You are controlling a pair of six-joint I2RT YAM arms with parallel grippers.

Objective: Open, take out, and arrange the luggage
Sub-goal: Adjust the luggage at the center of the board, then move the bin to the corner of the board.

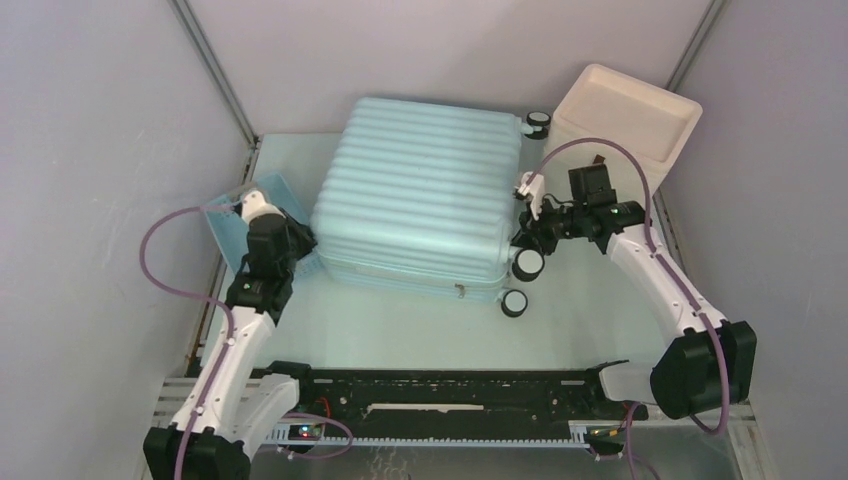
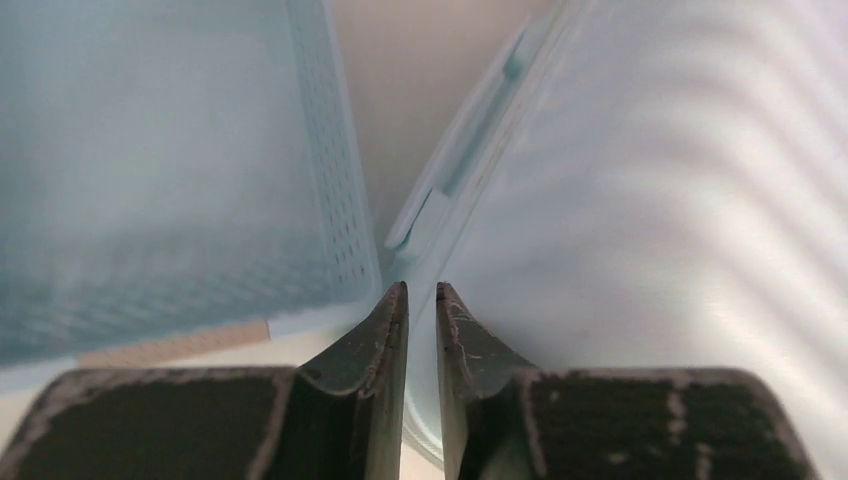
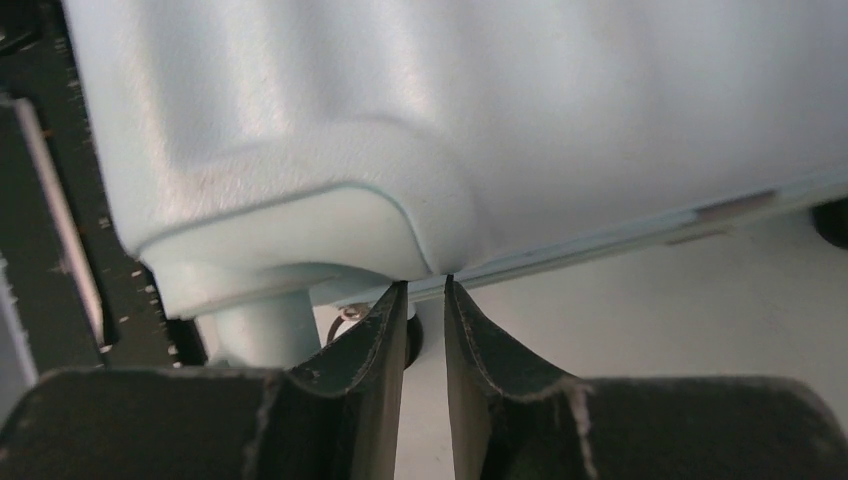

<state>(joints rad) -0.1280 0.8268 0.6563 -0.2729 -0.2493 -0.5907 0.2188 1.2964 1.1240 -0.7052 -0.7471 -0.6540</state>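
The luggage, a pale mint-blue ribbed suitcase, lies flat and closed on the table, its wheels to the right. My left gripper is at its left edge. In the left wrist view the left gripper is closed to a narrow slit with the rim of the luggage behind the fingers. My right gripper is at the wheel end. In the right wrist view the right gripper is slightly open and empty at the seam lip of the luggage beside a wheel mount.
A small blue slatted basket stands just left of the left gripper, almost touching the suitcase; it fills the left of the left wrist view as the basket. A cream-white box sits at the back right. A black rail runs along the near edge.
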